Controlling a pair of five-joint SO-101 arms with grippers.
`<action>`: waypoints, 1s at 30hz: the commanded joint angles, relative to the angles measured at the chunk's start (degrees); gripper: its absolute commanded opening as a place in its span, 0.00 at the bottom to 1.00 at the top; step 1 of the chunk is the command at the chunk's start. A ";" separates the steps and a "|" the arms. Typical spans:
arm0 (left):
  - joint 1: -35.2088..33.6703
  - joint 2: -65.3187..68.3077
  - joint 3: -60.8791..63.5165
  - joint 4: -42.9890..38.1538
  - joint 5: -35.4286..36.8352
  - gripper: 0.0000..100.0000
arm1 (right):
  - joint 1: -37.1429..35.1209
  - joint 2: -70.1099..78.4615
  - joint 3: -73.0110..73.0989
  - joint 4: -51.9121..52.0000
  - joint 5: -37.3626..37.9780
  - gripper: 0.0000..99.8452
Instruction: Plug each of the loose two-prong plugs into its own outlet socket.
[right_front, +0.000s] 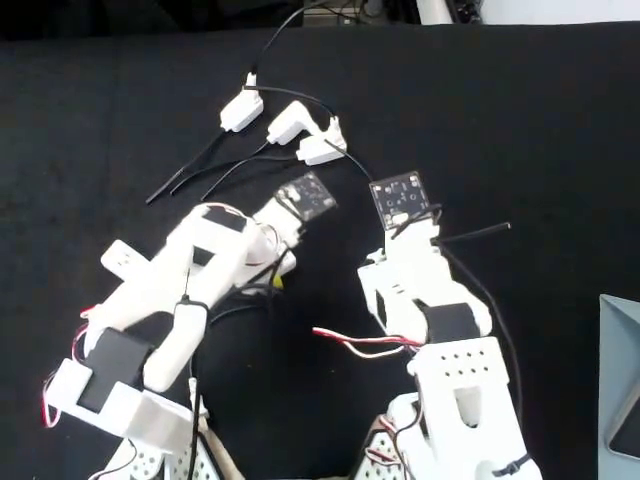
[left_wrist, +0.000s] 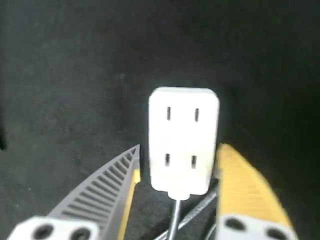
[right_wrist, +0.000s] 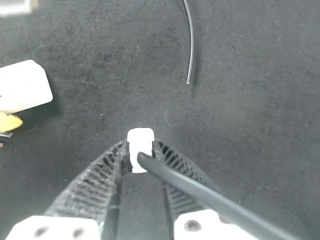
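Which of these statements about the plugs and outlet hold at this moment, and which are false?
1. The left gripper is open around a white outlet block whose two sockets are both empty. True.
2. The right gripper is open and empty. False: it is shut on a small white plug with a black cable.
3. That plug is already seated in the outlet block. False: the two are apart, and only the plug is gripped.
4. White corded pieces lie on the black table cover beyond both grippers. True.
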 joint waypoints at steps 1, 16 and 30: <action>-1.45 -0.18 -3.91 0.88 2.11 0.31 | 0.79 -0.66 -2.51 -1.05 0.44 0.01; -11.91 -28.92 -6.20 15.30 16.44 0.31 | -2.46 -0.66 -2.51 -3.16 -0.09 0.01; -24.22 -53.71 18.51 14.15 35.78 0.03 | -17.32 -0.31 -10.59 0.18 -8.09 0.01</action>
